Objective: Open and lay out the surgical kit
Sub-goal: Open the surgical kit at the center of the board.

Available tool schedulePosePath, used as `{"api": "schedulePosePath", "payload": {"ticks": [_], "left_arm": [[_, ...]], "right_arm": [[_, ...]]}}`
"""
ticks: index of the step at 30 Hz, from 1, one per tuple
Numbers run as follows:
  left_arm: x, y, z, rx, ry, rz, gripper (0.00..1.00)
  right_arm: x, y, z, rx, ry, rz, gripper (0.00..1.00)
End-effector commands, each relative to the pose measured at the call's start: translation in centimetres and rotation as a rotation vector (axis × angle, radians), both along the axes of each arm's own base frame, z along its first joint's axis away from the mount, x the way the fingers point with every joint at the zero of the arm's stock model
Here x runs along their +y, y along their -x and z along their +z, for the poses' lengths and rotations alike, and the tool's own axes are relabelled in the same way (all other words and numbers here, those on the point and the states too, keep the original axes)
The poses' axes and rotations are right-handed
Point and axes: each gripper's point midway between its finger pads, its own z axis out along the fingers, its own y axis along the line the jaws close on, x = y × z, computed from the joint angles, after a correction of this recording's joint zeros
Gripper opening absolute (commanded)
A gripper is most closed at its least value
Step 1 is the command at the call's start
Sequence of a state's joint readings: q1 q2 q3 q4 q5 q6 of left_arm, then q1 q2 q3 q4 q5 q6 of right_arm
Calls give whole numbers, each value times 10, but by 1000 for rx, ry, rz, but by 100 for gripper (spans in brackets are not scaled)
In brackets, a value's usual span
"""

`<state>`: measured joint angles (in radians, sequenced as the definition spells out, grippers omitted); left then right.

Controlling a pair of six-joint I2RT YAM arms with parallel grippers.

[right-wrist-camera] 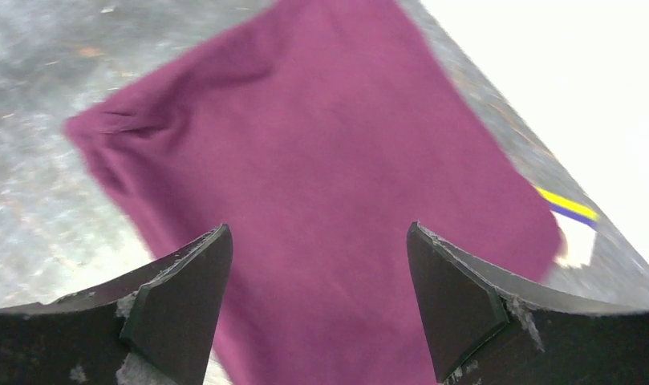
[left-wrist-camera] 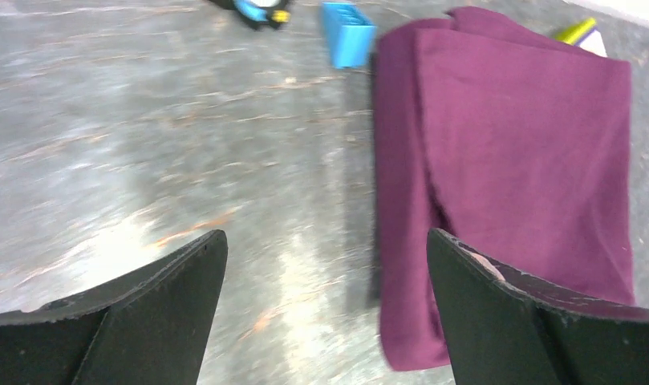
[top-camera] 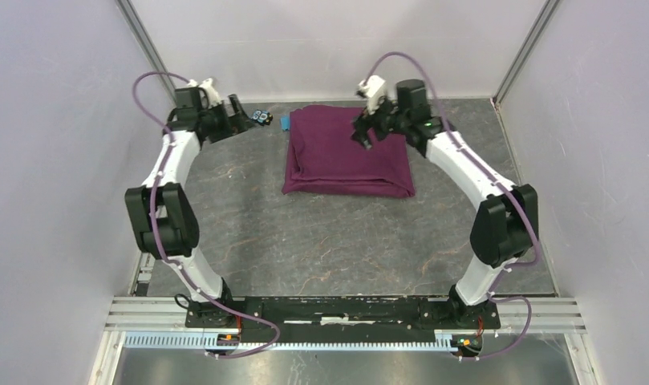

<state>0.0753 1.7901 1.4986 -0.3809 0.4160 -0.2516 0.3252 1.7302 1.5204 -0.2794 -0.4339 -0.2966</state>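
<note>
The surgical kit shows as a folded bundle of dark purple cloth (top-camera: 349, 152) at the back middle of the table. My right gripper (top-camera: 363, 138) hangs above the bundle's right rear part. In the right wrist view it (right-wrist-camera: 318, 228) stands open, with only cloth (right-wrist-camera: 321, 136) showing below the gap. My left gripper (top-camera: 242, 112) is off to the bundle's left, near the back wall. In the left wrist view it (left-wrist-camera: 325, 234) is open over bare table, and the cloth's (left-wrist-camera: 513, 144) left edge lies just left of its right finger (left-wrist-camera: 505, 321).
A small blue block (top-camera: 285, 123) (left-wrist-camera: 346, 32) lies against the bundle's rear left corner. A small black object (top-camera: 261, 117) sits just left of it. A yellow-green and white piece (left-wrist-camera: 579, 32) (right-wrist-camera: 573, 220) pokes out behind the bundle. Walls enclose the table on three sides.
</note>
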Motion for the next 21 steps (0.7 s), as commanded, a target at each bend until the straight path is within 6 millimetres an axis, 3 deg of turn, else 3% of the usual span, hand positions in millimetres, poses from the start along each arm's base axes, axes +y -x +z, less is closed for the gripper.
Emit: {"api": "schedulePosePath", "payload": {"ticks": [1, 5, 8, 13, 21], "left_arm": [[50, 23, 11, -31, -81, 37, 100], [65, 47, 10, -29, -116, 59, 100], [67, 60, 10, -33, -123, 60, 100], [65, 72, 11, -49, -132, 56, 100], [60, 75, 5, -35, -108, 36, 100]], "right_arm": [[68, 28, -9, -21, 61, 135, 86], [130, 48, -30, 1, 105, 227, 86], [164, 56, -50, 37, 123, 266, 86], [190, 57, -73, 87, 128, 287, 86], [205, 59, -95, 151, 108, 312, 82]]}}
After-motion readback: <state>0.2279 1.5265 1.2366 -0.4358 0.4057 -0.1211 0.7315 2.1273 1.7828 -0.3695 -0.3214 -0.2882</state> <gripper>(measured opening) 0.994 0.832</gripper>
